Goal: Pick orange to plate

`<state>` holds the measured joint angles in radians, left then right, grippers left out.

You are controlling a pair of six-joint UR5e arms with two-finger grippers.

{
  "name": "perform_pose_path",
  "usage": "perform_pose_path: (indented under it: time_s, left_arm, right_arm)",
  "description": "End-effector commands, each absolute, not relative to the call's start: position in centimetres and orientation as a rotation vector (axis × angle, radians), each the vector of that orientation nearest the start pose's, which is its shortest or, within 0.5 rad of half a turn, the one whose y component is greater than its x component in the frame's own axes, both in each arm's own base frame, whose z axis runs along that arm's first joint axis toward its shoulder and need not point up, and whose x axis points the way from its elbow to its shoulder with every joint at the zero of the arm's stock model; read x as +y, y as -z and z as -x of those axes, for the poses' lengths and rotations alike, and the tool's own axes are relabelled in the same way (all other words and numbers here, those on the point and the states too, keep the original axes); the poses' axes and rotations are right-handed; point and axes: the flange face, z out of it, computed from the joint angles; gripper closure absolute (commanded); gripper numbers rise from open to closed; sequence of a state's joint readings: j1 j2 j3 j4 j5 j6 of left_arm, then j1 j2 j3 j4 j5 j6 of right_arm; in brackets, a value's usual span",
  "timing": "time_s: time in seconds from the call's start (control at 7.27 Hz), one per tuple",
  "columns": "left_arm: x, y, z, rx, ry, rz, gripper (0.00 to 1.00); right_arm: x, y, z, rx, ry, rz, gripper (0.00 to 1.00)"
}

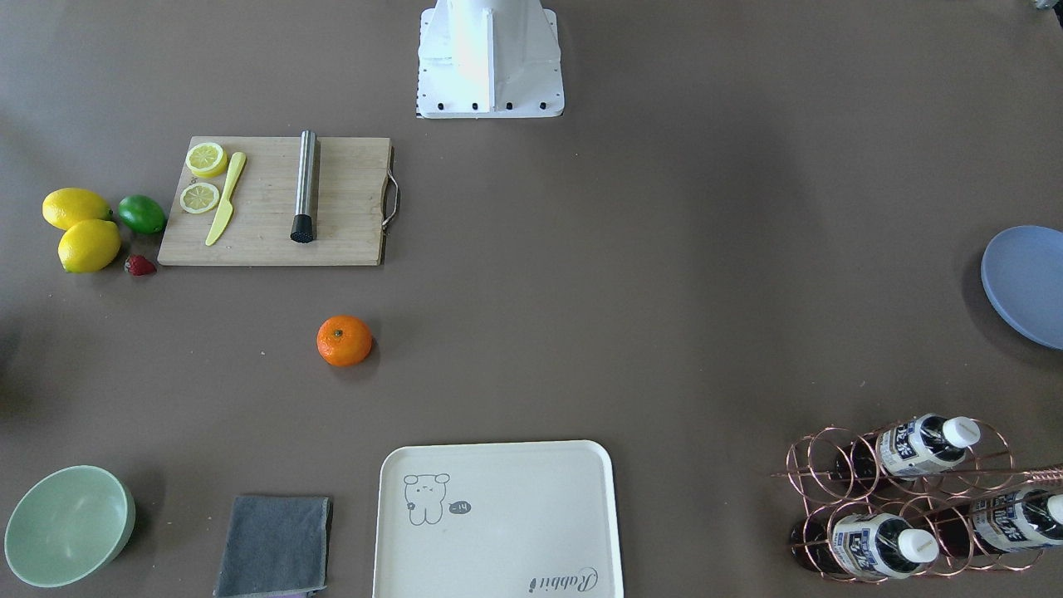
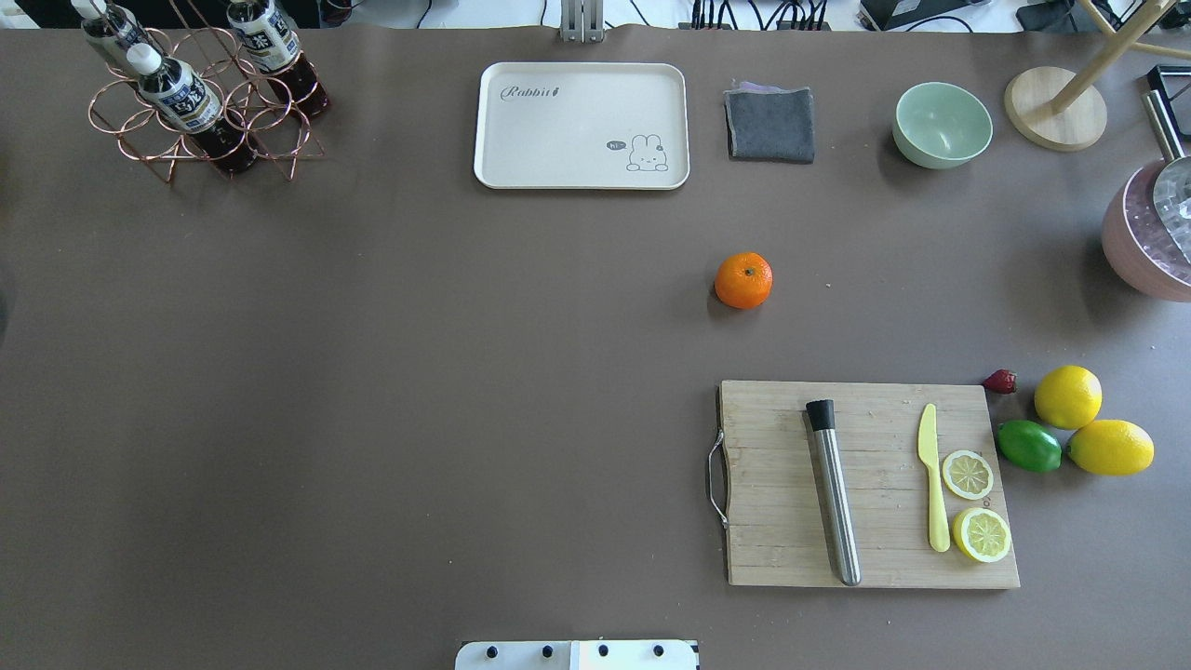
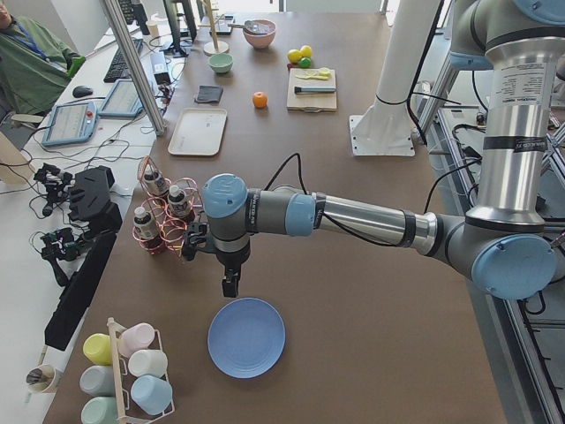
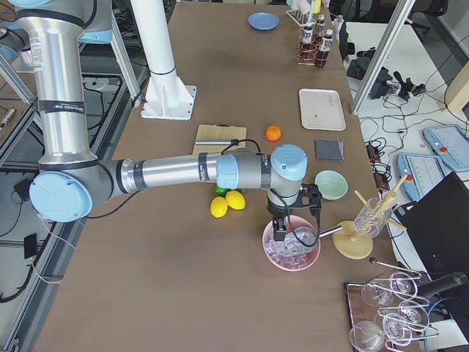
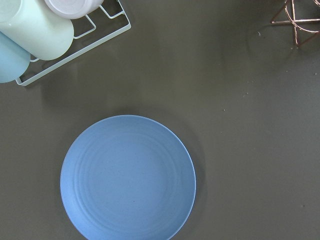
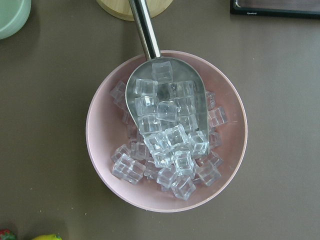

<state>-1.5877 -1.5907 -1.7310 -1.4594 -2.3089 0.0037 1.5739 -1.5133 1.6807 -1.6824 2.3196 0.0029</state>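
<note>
First, the front-facing view: the orange (image 1: 344, 340) rests on the brown counter (image 1: 623, 316), at 5 o'clock from the wooden cutting board (image 1: 274, 202). The blue plate (image 1: 1026, 286) lies well apart at the 3 o'clock edge, partly cut off.

From overhead, the orange sits at 11 o'clock from the cutting board and at 4 o'clock from the cream tray (image 2: 582, 126).

Seen from the left end, the left gripper (image 3: 229, 284) hangs pointing down above the counter, just at 11 o'clock of the plate. I cannot tell whether its jaws are parted or closed.

Seen from the right end, the right gripper (image 4: 281, 233) hangs over a pink bowl (image 4: 292, 267), and its jaws cannot be judged either. The orange lies at 12 o'clock from it, beside the cutting board.

The left wrist camera looks straight down on the plate, toward 7 o'clock of the frame.

The right wrist camera shows the pink bowl holding ice cubes (image 6: 170, 150) and a metal scoop (image 6: 145, 30).
</note>
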Motion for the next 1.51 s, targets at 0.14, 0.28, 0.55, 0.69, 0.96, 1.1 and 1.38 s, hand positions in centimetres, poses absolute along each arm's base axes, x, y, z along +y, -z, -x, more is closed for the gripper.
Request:
perform_pose_path:
  time_s: [0.14, 0.28, 0.55, 0.69, 0.96, 1.1, 1.38]
  left_arm:
    - [-49.7, -58.5, 7.4, 0.742, -0.008, -0.065, 0.02]
    - [-49.8, -58.3, 7.4, 0.742, -0.008, -0.071, 0.02]
    - [-50.0, -58.2, 7.4, 0.742, -0.009, -0.074, 0.02]
    - [-50.0, -58.2, 7.4, 0.742, -0.01, -0.072, 0.02]
    - [-50.1, -58.2, 7.4, 0.74, -0.011, -0.074, 0.02]
    - [-50.5, -57.8, 7.4, 0.734, -0.015, -0.081, 0.02]
    - [-50.9, -57.1, 7.3, 0.735, -0.019, -0.095, 0.02]
  right_arm:
    - [-51.6, -58.6, -6.7, -0.751, 0.017, -0.058, 0.0]
    - [-51.8, -58.4, -6.7, -0.751, 0.017, -0.062, 0.0]
    - [-51.8, -58.0, -6.7, -0.751, 0.02, -0.068, 0.0]
    - [-51.9, -57.9, -6.6, -0.753, 0.022, -0.069, 0.0]
    - [-53.1, -57.1, -6.1, -0.741, 0.037, -0.078, 0.0]
    - [-52.7, -57.4, -6.1, -0.746, 0.037, -0.076, 0.0]
    - [-52.7, -57.4, -6.1, -0.747, 0.037, -0.076, 0.0]
